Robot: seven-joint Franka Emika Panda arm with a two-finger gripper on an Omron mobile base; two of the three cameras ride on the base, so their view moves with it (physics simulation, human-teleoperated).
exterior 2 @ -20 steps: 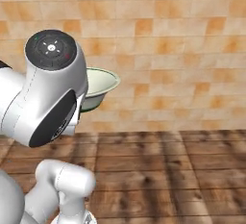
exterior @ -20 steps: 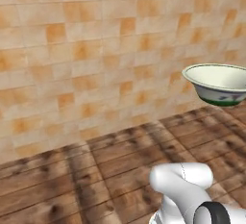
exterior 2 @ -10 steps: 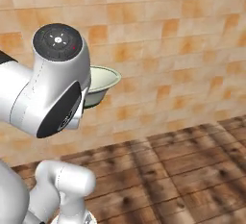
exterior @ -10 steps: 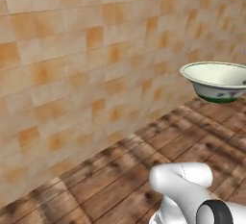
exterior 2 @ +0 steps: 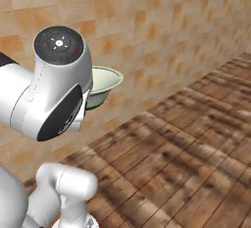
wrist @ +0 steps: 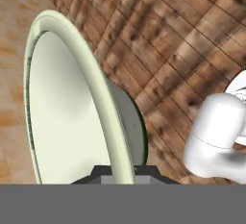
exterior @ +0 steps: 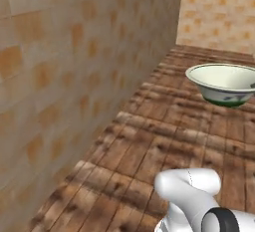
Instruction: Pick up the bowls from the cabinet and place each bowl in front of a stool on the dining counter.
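Pincer (wrist: 122, 174) clamped narrow on the rim of the white green-rimmed bowl (wrist: 72, 107), dark tips straddling the wall at the bottom of the hand view. Bowl carried aloft, roughly level, above plank wood floor (exterior: 164, 131), with tiled wall (exterior 2: 147, 36) beside. No dining counter or stool visible. Judgement: bowl out of the cabinet, in transit; placing it not yet done, other bowl's status unknown.

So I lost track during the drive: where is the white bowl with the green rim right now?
The white bowl is held up off the wooden floor, at the right edge of the left base view, with the gripper shut on its rim near the tiled wall.
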